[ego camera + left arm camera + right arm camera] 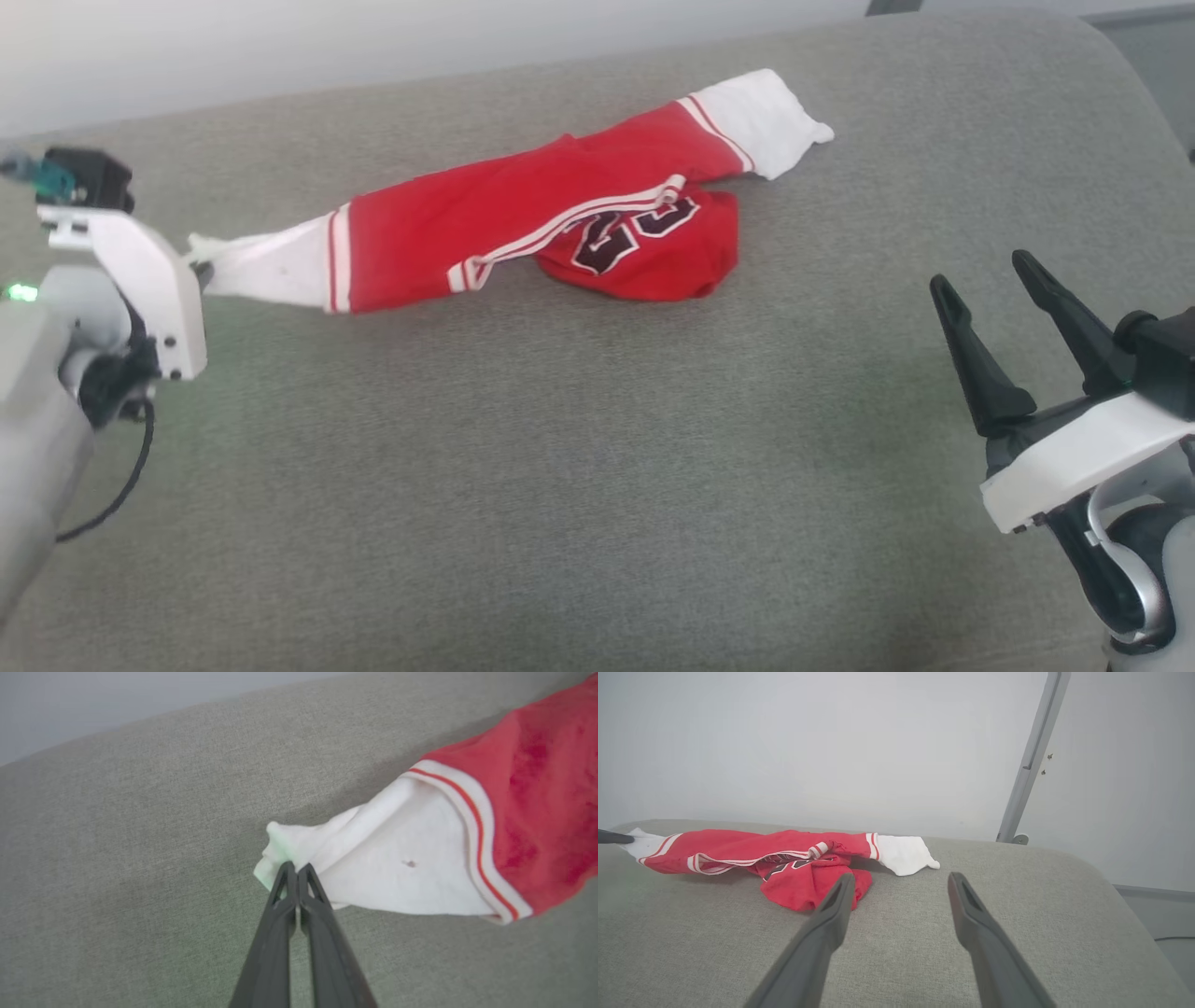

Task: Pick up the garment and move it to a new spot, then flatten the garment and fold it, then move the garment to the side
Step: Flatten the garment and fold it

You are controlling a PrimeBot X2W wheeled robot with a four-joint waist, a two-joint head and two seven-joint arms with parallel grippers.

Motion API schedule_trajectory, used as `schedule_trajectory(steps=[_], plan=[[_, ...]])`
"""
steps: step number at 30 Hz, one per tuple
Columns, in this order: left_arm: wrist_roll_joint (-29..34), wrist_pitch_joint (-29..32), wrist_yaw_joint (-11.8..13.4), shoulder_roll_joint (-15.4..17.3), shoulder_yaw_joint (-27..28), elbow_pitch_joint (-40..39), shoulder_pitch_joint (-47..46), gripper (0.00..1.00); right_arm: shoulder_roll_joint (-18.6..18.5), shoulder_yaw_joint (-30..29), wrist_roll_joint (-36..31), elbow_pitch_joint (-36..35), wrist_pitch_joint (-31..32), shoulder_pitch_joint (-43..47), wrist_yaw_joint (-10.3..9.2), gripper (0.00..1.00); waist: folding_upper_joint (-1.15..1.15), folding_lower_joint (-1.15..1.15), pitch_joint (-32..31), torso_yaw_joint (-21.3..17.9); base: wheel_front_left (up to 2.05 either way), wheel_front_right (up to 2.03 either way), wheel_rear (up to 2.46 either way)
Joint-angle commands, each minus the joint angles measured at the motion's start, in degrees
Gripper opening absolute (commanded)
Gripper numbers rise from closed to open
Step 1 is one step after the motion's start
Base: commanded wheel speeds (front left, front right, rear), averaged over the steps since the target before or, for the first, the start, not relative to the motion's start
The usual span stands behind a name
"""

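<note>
At the grey cushion's (560, 485) left edge, the left gripper (296, 870) is clamped on one white sleeve tip of the shirt (523, 219). The shirt lies stretched long across the cushion's far middle, slanting toward the far right, with its other white sleeve pointing that way. The right gripper (980, 271) hovers over the cushion's right side, fingers spread and empty.

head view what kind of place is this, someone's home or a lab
Probably a bare indoor test room rather than a lived-in home: a grey upholstered cushion like a sofa seat, a plain pale wall behind it, and a grey metal post. A red jersey lies on the cushion.
</note>
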Motion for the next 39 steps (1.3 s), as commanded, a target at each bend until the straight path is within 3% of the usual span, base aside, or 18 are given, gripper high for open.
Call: schedule_trajectory(steps=[1,9,10,11,12,13,15,16,17,24,30,34,39], plan=[[0.5,-1.5,0.2,-0.2,-0.4,1.6,1.5,0.00,-0.1,0.1,-0.1,-0.4,0.4,0.6,-0.10,1.00,0.00,0.00,0.5,-0.8,0.00,0.00,0.00],[1.1,-7.6,0.2,-2.2,-0.8,9.3,4.8,0.00,0.2,0.4,-0.3,-0.5,0.7,0.8,-0.09,1.00,0.00,0.00,2.0,-4.2,0.00,0.00,0.00],[1.0,-8.0,0.2,-2.4,-0.9,9.8,4.9,0.06,0.2,0.3,-0.3,-0.5,0.7,0.9,-0.10,1.00,0.00,0.00,2.0,-4.4,0.00,0.00,0.00],[0.9,-8.3,0.2,-2.7,-0.9,10.2,5.3,0.22,0.2,0.2,-0.3,-0.5,0.7,1.0,-0.09,1.00,0.00,0.00,2.1,-4.5,0.00,0.00,0.00],[0.9,-8.6,0.2,-3.0,-0.9,10.5,5.6,0.29,0.2,0.1,-0.3,-0.5,0.7,1.0,-0.10,1.00,0.00,0.00,2.1,-4.6,0.00,0.00,0.00],[0.9,-8.6,0.2,-3.0,-0.9,10.5,5.6,0.29,0.2,0.1,-0.3,-0.5,0.7,1.0,-0.10,1.00,0.00,0.00,2.1,-4.6,0.00,0.00,0.00],[0.7,-9.5,0.2,-3.5,-0.8,10.8,5.7,0.49,0.0,-0.3,-0.3,-0.3,0.6,1.1,-0.09,1.00,0.00,0.00,2.1,-4.4,0.00,0.00,0.00],[0.6,-10.3,0.2,-3.6,-0.7,10.7,5.6,0.87,-0.1,-0.4,-0.4,-0.2,0.5,1.1,-0.09,1.00,0.00,0.00,2.0,-4.2,0.00,0.00,0.00],[0.4,-11.1,0.2,-3.7,-0.6,10.5,5.5,1.00,-0.3,-0.5,-0.5,0.1,0.6,1.1,-0.09,1.00,0.00,0.00,1.8,-3.9,0.00,0.00,0.00],[0.1,-22.4,0.2,-4.7,0.7,8.8,6.7,1.00,-3.7,0.3,-0.5,2.5,1.5,0.1,-0.09,1.00,0.00,0.00,-0.3,-0.5,0.00,0.00,0.00],[0.6,-28.1,1.4,-7.6,3.5,6.3,10.0,1.00,-9.7,2.8,1.9,6.7,3.4,-0.9,-0.10,1.00,0.00,0.00,-1.7,4.7,0.00,0.00,0.00],[6.3,-28.2,5.3,-8.7,12.4,-3.8,14.6,1.00,-15.1,3.9,3.6,9.6,4.1,-2.0,-0.10,1.00,0.00,0.00,-1.9,9.3,0.00,0.00,0.00],[19.6,-28.2,12.2,-11.4,25.2,-21.8,27.6,1.00,-21.6,7.0,6.3,13.9,6.3,-5.2,-0.11,1.00,0.00,0.00,-1.3,14.3,0.00,0.00,0.00]])
